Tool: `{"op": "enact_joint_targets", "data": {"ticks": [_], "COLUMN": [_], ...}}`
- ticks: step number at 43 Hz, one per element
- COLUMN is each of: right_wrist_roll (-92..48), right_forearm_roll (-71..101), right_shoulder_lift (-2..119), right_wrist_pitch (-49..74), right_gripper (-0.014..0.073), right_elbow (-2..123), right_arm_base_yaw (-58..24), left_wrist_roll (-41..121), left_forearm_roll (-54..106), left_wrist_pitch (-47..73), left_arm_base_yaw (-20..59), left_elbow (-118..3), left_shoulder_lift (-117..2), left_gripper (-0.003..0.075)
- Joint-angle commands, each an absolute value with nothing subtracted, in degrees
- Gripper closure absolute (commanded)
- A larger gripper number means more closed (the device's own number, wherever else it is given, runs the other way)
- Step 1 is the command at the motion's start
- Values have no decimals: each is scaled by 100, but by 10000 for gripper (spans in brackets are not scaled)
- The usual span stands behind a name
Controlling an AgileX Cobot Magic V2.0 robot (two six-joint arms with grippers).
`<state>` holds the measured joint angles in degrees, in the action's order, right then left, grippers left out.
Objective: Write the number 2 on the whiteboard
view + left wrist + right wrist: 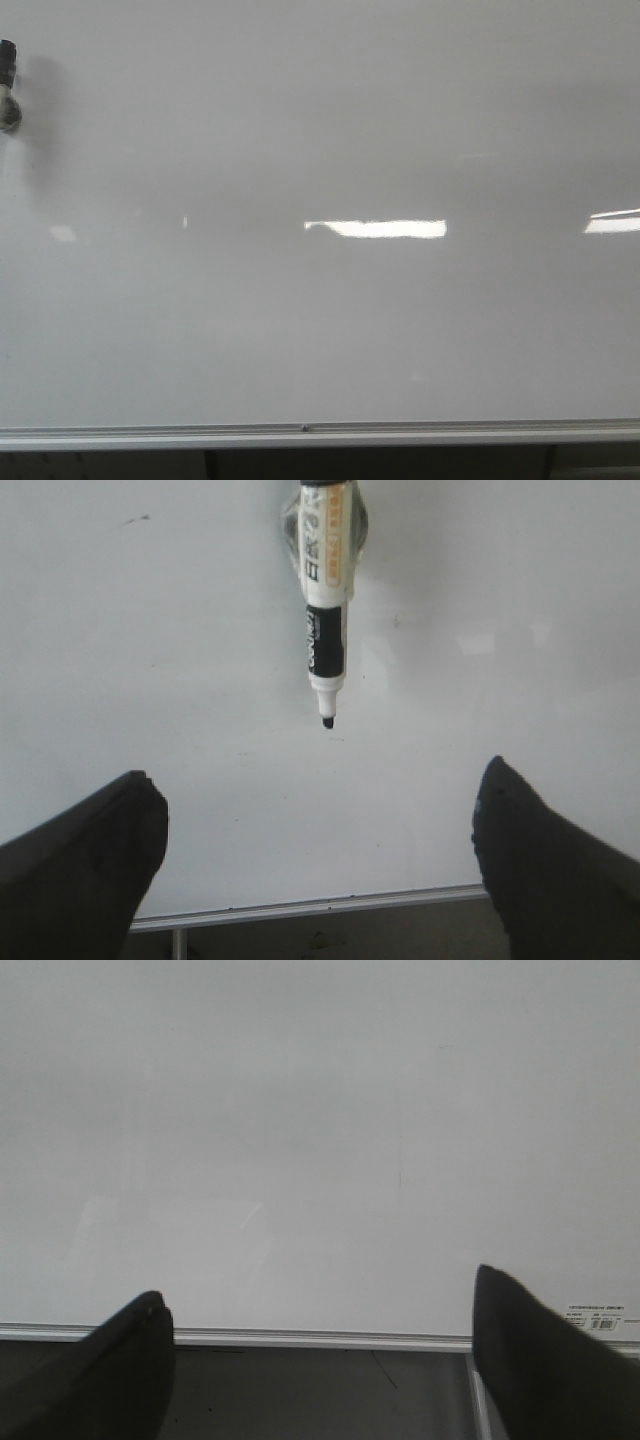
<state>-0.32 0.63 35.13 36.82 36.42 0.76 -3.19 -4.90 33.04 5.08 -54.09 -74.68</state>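
the whiteboard (320,150) is seen filling the front view, its silver frame running along the bottom, and no number 2 is found on it yet; only glare patches (378,229) are seen on the glossy surface. a marker (323,600) is seen in the left wrist view, tip uncapped and pointed down, apparently stuck or clipped against the board, probably parked there so that it can be reached by the arm; its dark end is just caught at the left edge of the front view. the left gripper (320,855) is held squarely facing the board below the marker, fingers (90,860) spread wide apart and nothing held between them, so a pick-up is judged to be the step in hand. the right gripper (320,1360) is likewise held open and empty, aimed at bare board near the lower frame, well apart from the marker.
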Motion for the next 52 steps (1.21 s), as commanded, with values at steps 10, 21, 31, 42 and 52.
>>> {"op": "enact_joint_targets", "data": {"ticks": [10, 21, 31, 42, 52], "right_wrist_roll": [-91, -91, -91, -91, -91], "right_forearm_roll": [75, 75, 75, 75, 75], "right_shoulder_lift": [3548, 3548, 3548, 3548, 3548], "right_wrist_pitch": [3343, 3343, 3343, 3343, 3343], "right_gripper": [-32, -32, -32, -32, -32], "right_elbow": [3815, 3815, 3815, 3815, 3815], "right_arm_base_yaw": [97, 97, 97, 97, 97], "left_wrist_roll": [-396, -396, -396, -396, -396], "left_forearm_roll": [-494, -494, -494, -494, -494], "left_wrist_pitch": [2097, 1506, 1169, 1116, 954], "left_arm_base_yaw": [497, 508, 508, 508, 508], "left_elbow": [-5825, -5838, -5838, -5838, -5838], "left_shoulder_lift": [-8171, -8502, -8765, -8893, -8902], "left_gripper": [121, 122, 122, 210, 451]}}
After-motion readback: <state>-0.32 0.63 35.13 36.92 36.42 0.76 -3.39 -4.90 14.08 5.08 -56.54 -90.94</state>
